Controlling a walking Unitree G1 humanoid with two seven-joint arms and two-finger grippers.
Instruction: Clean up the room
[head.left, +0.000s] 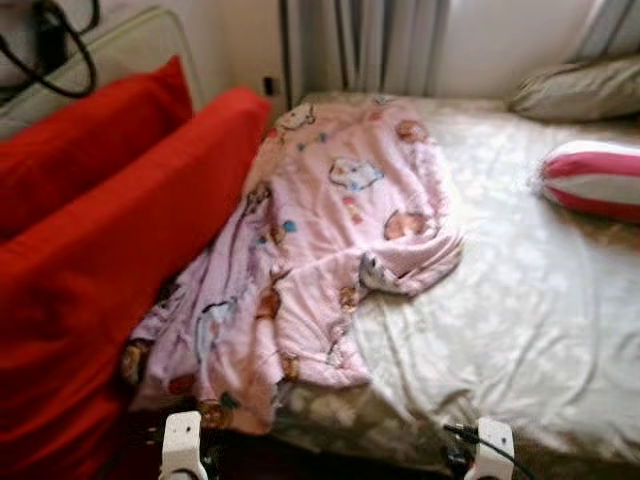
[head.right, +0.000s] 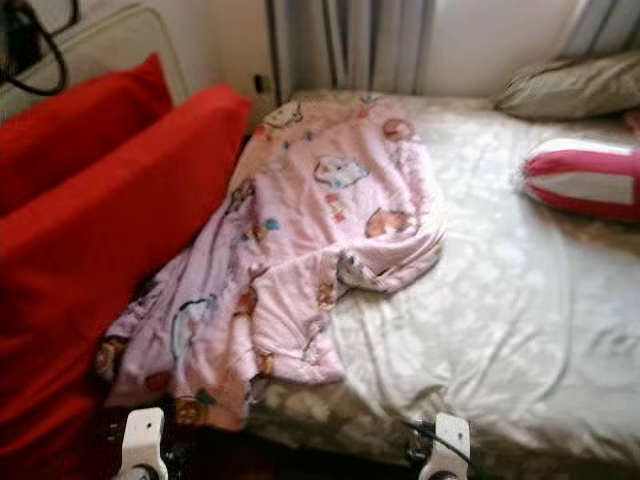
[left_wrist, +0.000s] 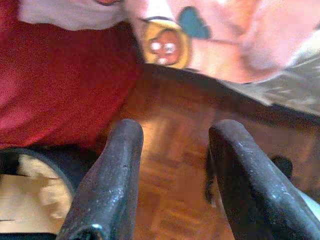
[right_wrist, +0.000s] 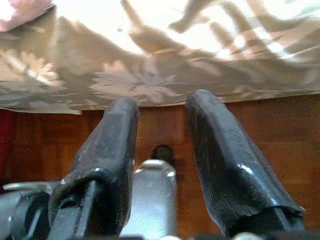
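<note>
Left eye view shows me the pink blanket (head.left: 310, 250) crumpled at ten o'clock on the bed (head.left: 520, 290), not yet tidied, left hand (left_wrist: 172, 185) and right hand (right_wrist: 160, 170) both spread and empty.

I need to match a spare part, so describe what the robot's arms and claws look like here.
At the bottom edge of the head views, both arm ends are white, rounded housings. A black cable runs to the right arm. The left claw has two long, thick black fingers with rounded tips and a scuffed, slightly glossy surface. The right claw looks alike.
</note>
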